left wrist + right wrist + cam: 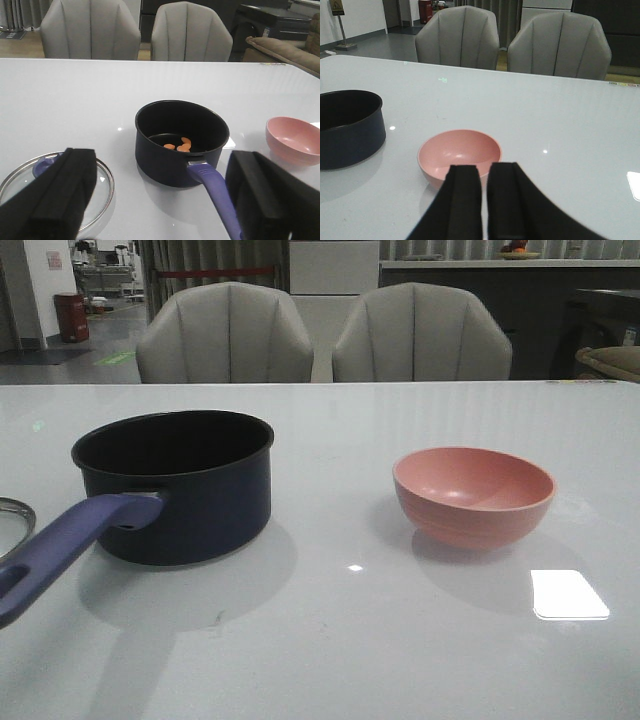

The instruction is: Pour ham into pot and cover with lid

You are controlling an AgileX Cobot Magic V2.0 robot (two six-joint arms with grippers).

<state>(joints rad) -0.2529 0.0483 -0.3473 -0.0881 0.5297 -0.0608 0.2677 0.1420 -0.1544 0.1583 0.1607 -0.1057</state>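
Three small orange-pink chunks of ham [178, 146] lie on the black floor of the pot [180, 485], a dark navy round saucepan standing upright on the white tabletop [340, 640]. Its lighter purple-blue handle [62, 545], pierced by a hole near the end, reaches toward the robot. Beside the pot, on the handle's left, the lid [57, 187] rests flat on the tabletop: clear glass, metal rim, dark blue knob. Well to the pot's right sits the pink bowl [474, 495], upright and empty. Nearer the robot than the pot, the left hand [165, 200] hovers with fingers spread wide; in front of the bowl, the right hand [484, 200] has its fingers nearly pressed together, pinching nothing.
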